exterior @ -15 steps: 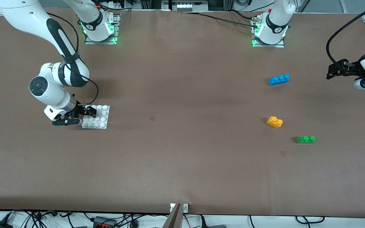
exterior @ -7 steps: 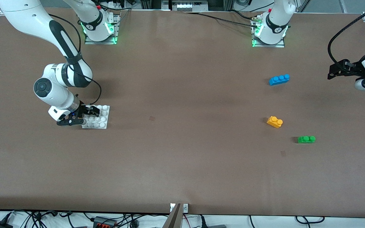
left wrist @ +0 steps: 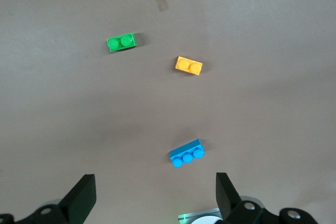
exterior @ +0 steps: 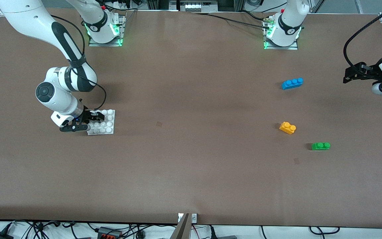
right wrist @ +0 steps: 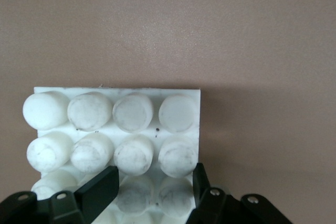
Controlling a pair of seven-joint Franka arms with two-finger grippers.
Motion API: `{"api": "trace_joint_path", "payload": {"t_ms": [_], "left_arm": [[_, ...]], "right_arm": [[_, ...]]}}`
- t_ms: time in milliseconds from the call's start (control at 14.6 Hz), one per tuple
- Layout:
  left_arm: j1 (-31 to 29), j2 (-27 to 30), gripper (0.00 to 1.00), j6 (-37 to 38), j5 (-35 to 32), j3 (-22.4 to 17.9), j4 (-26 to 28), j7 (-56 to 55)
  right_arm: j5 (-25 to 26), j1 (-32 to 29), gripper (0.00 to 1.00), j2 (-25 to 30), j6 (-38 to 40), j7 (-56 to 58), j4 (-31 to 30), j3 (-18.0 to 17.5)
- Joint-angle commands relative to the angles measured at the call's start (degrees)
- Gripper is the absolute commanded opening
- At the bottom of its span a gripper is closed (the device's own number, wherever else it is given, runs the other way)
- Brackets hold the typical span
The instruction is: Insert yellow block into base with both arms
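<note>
The base (exterior: 102,122) lies flat on the table (exterior: 191,172) toward the right arm's end, and serves here as the landmark. The right gripper (exterior: 88,121) is down at the edge of the base that faces the right arm's end of the table. Its fingers (right wrist: 100,192) are closed on the studs along that edge; in the right wrist view two studs sit between the fingertips, with the remaining rows of studs clear of the grip. The base rests on the table surface.

The yellow block (exterior: 287,127) lies on the table well apart from the base, toward the left arm's end, at about the same depth from the front camera as the base. It sits studs up and untouched. A green brick (exterior: 320,146) lies near the yellow block, nearer to the front camera than the base. A blue brick (exterior: 292,83) lies farther from the front camera than the base.

The left gripper (exterior: 347,75) waits in the air over the left arm's end of the table, well apart from the base. Its fingers (left wrist: 80,203) are spread wide and hold nothing. All three bricks appear in the left wrist view, none touching another.
</note>
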State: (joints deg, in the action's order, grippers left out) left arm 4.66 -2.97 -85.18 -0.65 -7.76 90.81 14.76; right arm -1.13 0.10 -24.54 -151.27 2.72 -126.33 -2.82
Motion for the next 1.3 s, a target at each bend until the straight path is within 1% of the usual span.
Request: {"api": "trace_joint_path", "payload": {"t_ms": [0, 69, 206, 481, 618, 687, 755, 1030, 1236], "left_arm": [[0.0, -1.0, 1.0, 0.8, 1.3, -0.4, -1.8, 0.0], [0.0, -1.0, 1.0, 0.8, 1.3, -0.4, -1.9, 0.0], [0.0, -1.0, 1.0, 0.8, 1.3, -0.4, -1.9, 0.0], [0.0, -1.0, 1.0, 0.8, 1.3, -0.4, -1.9, 0.1], [0.0, -1.0, 1.0, 0.8, 1.4, -0.4, -1.9, 0.1], [0.0, -1.0, 1.0, 0.8, 1.4, -0.4, -1.8, 0.0], [0.0, -1.0, 1.0, 0.8, 1.4, -0.4, -1.9, 0.1], [0.0, -1.0, 1.0, 0.8, 1.4, -0.4, -1.9, 0.1], [0.0, -1.0, 1.0, 0.8, 1.4, -0.4, -1.9, 0.1]], "right_arm": [[-0.7, 0.0, 0.6, -1.2, -0.8, 0.7, -0.3, -0.4], [-0.7, 0.1, 0.61, -1.2, -0.7, 0.7, -0.2, -0.8], [-0.8, 0.1, 0.63, -1.5, -0.4, 0.1, -0.1, -3.0], [-0.7, 0.1, 0.64, -4.5, -0.5, -0.2, 1.3, -8.2], [-0.7, 0.2, 0.64, -6.0, -0.5, -4.3, 3.0, -12.2], [-0.7, 0.4, 0.64, -6.6, -0.5, -8.6, 4.1, -14.6], [-0.6, 1.5, 0.64, -7.6, -0.3, -12.8, 5.9, -15.9], [-0.7, 10.7, 0.64, -13.1, -0.3, -22.2, 14.2, -16.0], [-0.5, 14.7, 0.63, -16.2, -0.5, -26.0, 18.4, -16.0]]}}
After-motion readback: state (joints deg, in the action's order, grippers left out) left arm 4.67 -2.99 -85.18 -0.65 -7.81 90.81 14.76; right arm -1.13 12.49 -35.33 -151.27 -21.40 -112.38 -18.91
